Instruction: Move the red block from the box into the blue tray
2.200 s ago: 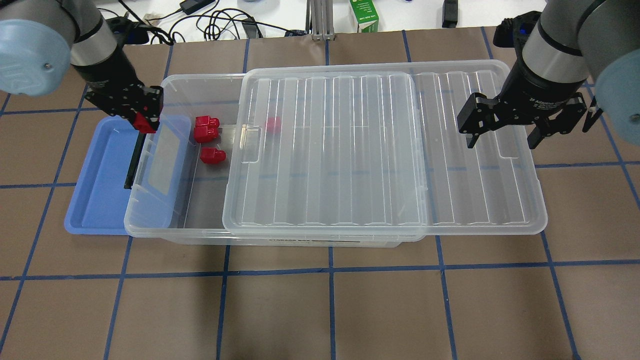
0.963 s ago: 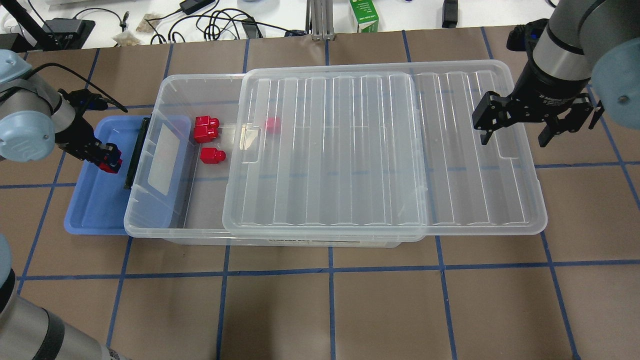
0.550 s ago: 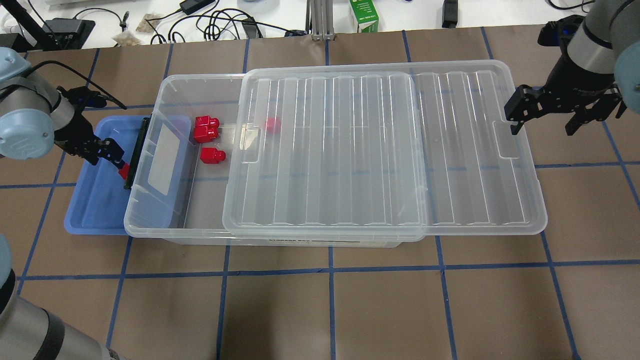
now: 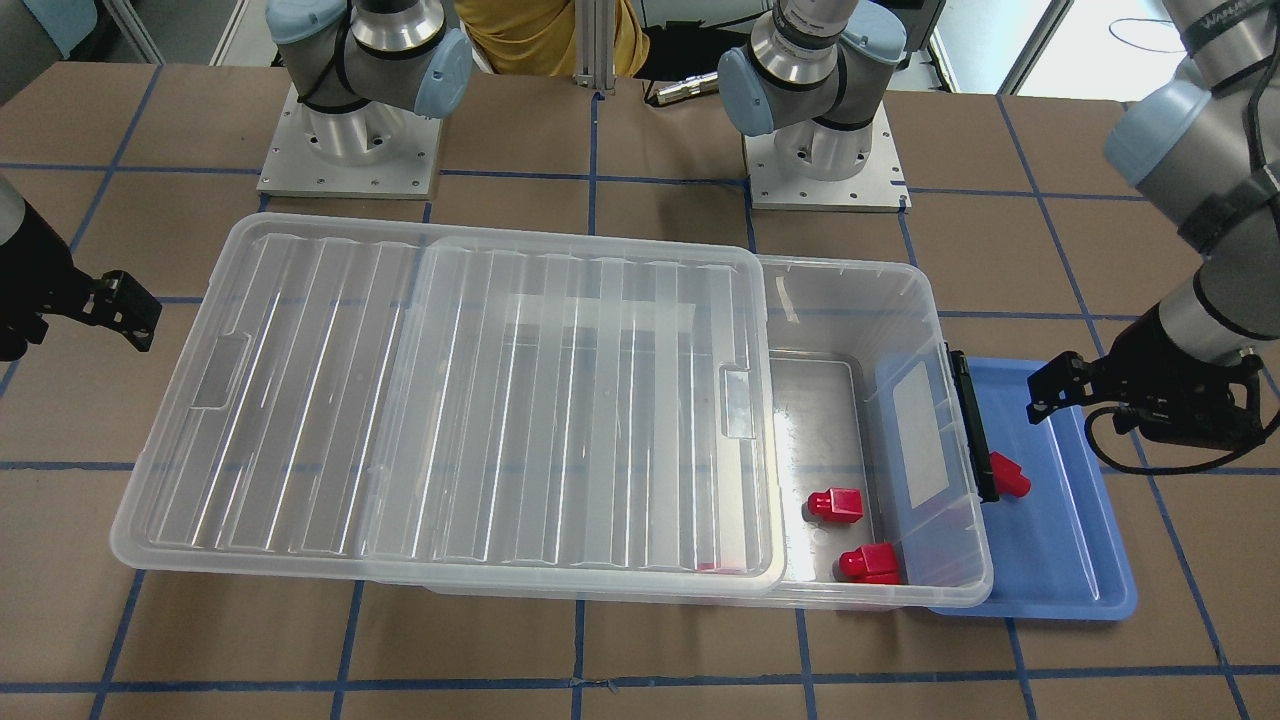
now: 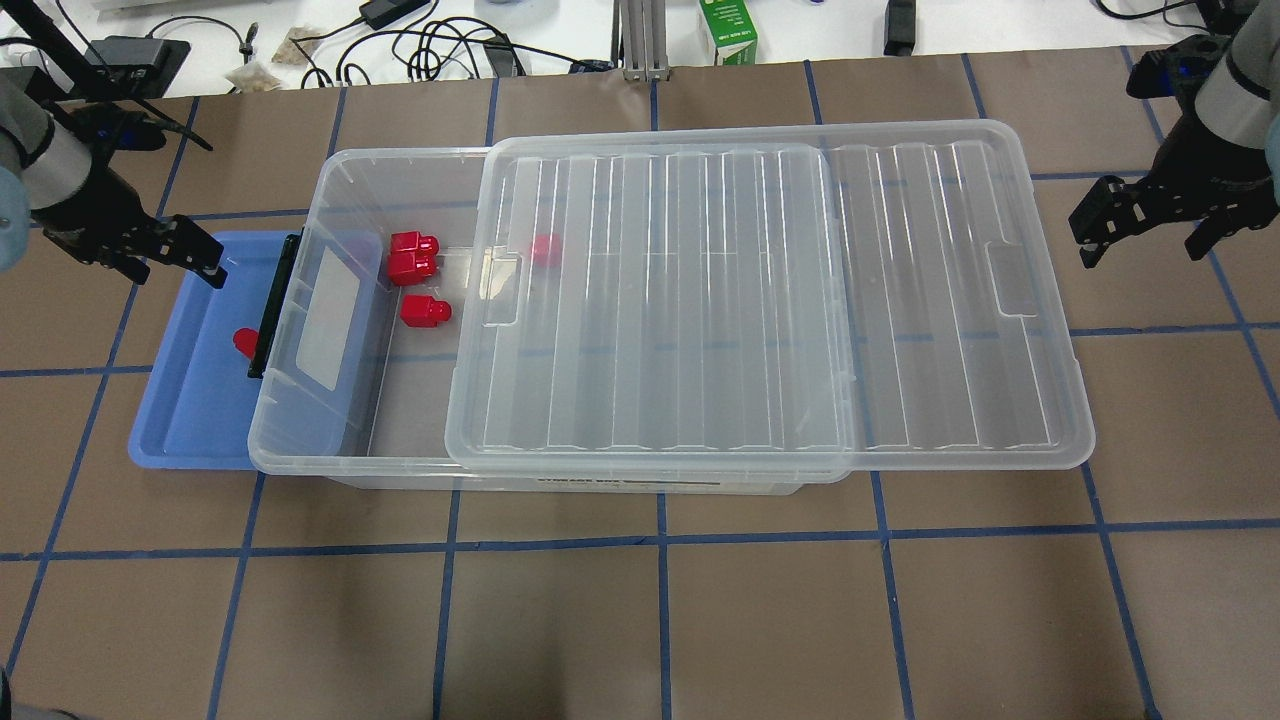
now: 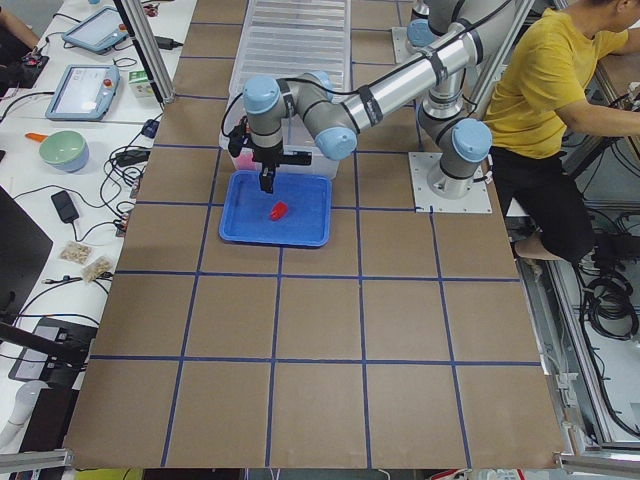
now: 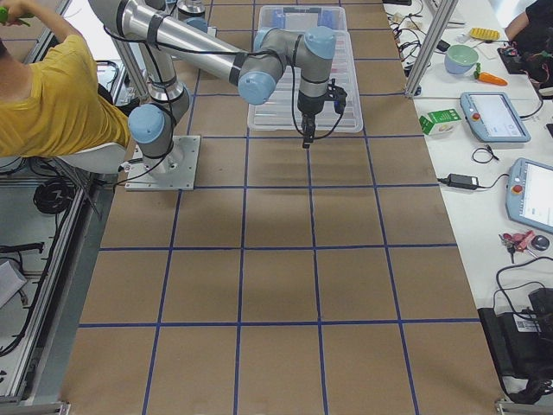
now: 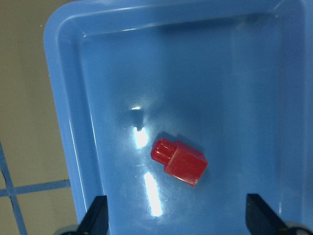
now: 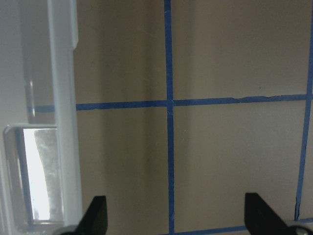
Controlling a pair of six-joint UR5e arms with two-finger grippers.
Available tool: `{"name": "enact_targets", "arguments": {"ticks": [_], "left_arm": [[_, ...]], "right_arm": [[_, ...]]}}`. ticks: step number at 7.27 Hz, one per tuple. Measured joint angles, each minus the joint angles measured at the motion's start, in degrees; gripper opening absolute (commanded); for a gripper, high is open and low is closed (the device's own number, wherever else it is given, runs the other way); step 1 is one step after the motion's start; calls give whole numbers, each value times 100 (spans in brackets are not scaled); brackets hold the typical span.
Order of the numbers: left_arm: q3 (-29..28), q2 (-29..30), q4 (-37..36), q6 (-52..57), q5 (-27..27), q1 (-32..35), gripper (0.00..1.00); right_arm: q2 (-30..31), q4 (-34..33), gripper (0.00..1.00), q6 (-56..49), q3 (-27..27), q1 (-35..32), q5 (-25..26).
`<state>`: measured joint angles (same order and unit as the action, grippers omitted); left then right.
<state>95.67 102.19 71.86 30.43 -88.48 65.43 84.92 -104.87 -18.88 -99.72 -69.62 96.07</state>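
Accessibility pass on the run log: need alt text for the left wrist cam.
A single red block lies on its side on the floor of the blue tray, with nothing touching it. The left gripper is open, its two dark fingertips wide apart at the bottom edge; brown table shows at left.

Silver arms (image 4: 1200,310), pale-blue joint caps

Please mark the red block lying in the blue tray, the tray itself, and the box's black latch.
red block (image 8: 181,163), left wrist view, on its boxy body.
blue tray (image 5: 188,402), overhead view, on its bare floor.
black latch (image 4: 971,425), front-facing view, middle of the bar.
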Motion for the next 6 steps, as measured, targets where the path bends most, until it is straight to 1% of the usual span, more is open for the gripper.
{"name": "enact_targets", "arguments": {"ticks": [1,3,4,6], "left_arm": [[-128,-296,321,-371,20,408,100],[-232,-743,553,-1282,-125,1544,100],[-242,-915,670,-1710,-190,1991,100],[-244,-1205,944,-2184,-226,2490,100]], "right_arm": [[-91,-121,100,-2,-38,19,-25],[-236,-251,100,-1,-72,17,-57],[-323,-294,100,1,-81,6,-63],[-379,-379,100,43,-94,-36,-85]]}}
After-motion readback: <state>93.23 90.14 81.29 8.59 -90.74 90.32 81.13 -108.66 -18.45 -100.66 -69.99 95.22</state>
